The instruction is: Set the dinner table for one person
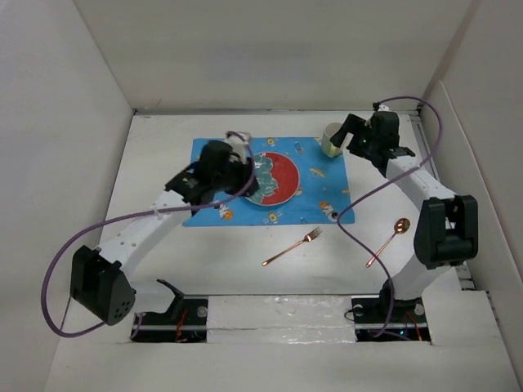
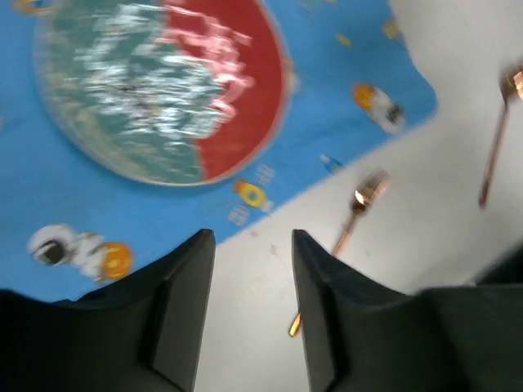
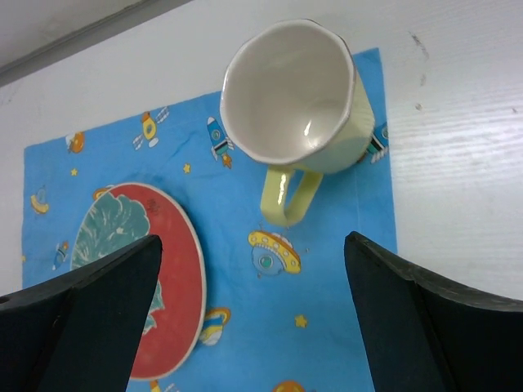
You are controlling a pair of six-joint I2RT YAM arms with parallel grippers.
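Observation:
On the white dinner table (image 1: 245,261) lies a blue cartoon mat (image 1: 327,186). A red and teal plate (image 1: 278,178) sits on its middle and a pale yellow mug (image 1: 331,139) stands on its far right corner. A copper fork (image 1: 292,246) and copper spoon (image 1: 389,241) lie on the bare table nearer me. My left gripper (image 1: 245,181) is open and empty over the plate's left side; its wrist view shows the plate (image 2: 163,82), fork (image 2: 355,212) and spoon (image 2: 494,139). My right gripper (image 3: 253,238) is open and empty, just short of the mug (image 3: 290,94).
White walls enclose the table on the left, back and right (image 1: 98,122). The right arm's purple cable (image 1: 351,216) hangs above the table between fork and spoon. The mat's near edge (image 2: 270,200) lies just ahead of the left fingers.

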